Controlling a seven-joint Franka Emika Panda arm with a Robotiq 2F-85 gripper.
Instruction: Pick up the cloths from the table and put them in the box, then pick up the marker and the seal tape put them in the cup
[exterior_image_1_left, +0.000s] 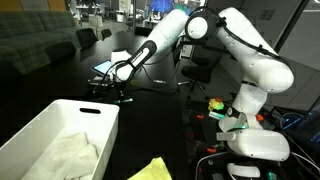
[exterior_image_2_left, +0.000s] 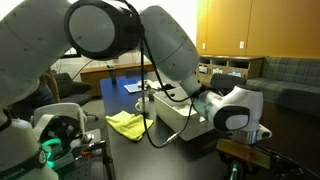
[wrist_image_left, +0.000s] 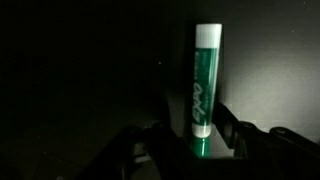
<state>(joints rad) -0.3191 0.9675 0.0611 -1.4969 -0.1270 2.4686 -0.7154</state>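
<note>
A green marker (wrist_image_left: 205, 80) with a white end lies on the dark table, lengthwise away from the wrist camera. My gripper (wrist_image_left: 203, 135) is down over its near end, one finger (wrist_image_left: 176, 125) on each side, close in. The pads do not touch it yet. In an exterior view the gripper (exterior_image_1_left: 122, 72) hangs low over the black table. An off-white cloth (exterior_image_1_left: 72, 155) lies inside the white box (exterior_image_1_left: 45, 125). A yellow cloth (exterior_image_1_left: 150, 170) (exterior_image_2_left: 125, 123) lies on the table beside the box (exterior_image_2_left: 172, 108). I cannot make out the cup or the seal tape.
The arm's white base (exterior_image_1_left: 250, 140) stands on a cluttered stand with cables. A pale flat object (exterior_image_1_left: 105, 67) lies on the table just behind the gripper. Chairs and desks stand further back. In an exterior view the arm's large links (exterior_image_2_left: 150, 40) fill the foreground.
</note>
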